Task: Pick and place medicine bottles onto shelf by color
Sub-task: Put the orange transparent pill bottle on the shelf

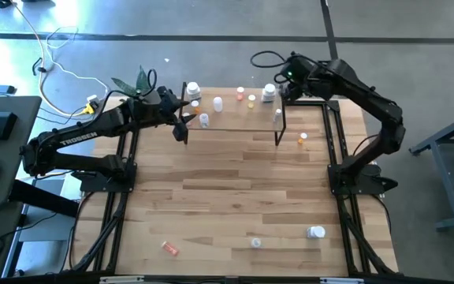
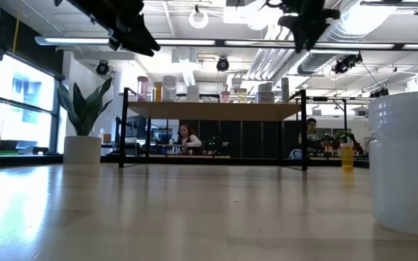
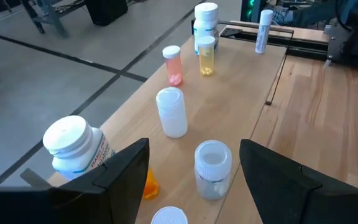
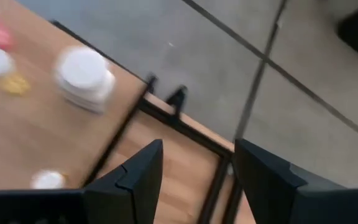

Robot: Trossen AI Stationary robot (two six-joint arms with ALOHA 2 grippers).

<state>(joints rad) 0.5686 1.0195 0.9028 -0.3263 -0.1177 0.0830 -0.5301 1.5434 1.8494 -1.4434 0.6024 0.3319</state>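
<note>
The shelf (image 1: 235,118) stands at the table's far side, a light-wood board on black legs. Several small bottles stand on it: a white labelled bottle (image 3: 73,146), a clear vial (image 3: 213,169), a white vial (image 3: 171,112), a pink one (image 3: 173,64), a yellow one (image 3: 207,56) and a white bottle (image 3: 206,22). My left gripper (image 3: 194,149) is open and empty above the shelf's left end (image 1: 184,120). My right gripper (image 4: 197,149) is open and empty above the shelf's far right corner (image 1: 284,88), beside a white bottle (image 4: 84,78).
Loose bottles lie on the table's near part: an orange one (image 1: 169,248), a small white one (image 1: 256,242) and a white one (image 1: 315,232), which looms large in the low view (image 2: 408,167). A yellow bottle (image 1: 303,140) stands right of the shelf. People sit in the room behind.
</note>
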